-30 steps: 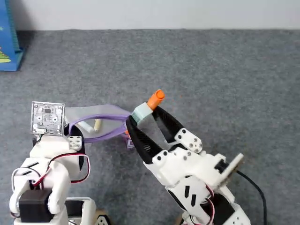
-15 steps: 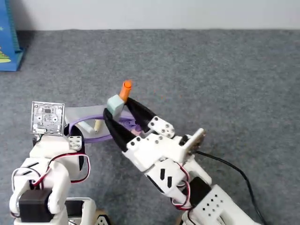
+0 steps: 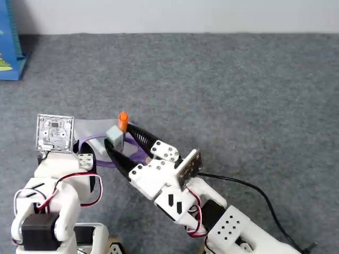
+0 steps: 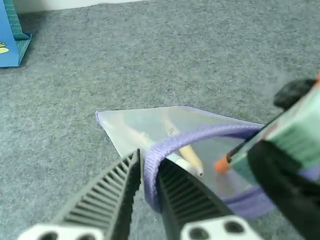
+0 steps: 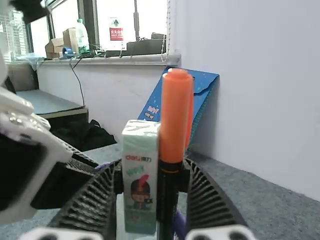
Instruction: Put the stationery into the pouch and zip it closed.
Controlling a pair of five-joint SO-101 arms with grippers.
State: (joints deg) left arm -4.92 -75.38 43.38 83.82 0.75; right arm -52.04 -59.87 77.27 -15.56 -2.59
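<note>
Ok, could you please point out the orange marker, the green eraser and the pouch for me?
orange marker (image 5: pixel 175 115), right wrist view, on its orange upper body.
green eraser (image 5: pixel 140 185), right wrist view, on its printed front face.
pouch (image 4: pixel 135 119), left wrist view, on its clear side panel.

Purple rim (image 4: pixel 200 136) of clear pouch (image 4: pixel 145 122) is pinched by left gripper (image 4: pixel 145 170). Pencils (image 4: pixel 186 152) are seen inside. Green eraser (image 4: pixel 295 134) and orange marker (image 4: pixel 221 164) are held by right gripper (image 4: pixel 291 131) at pouch mouth.
</note>
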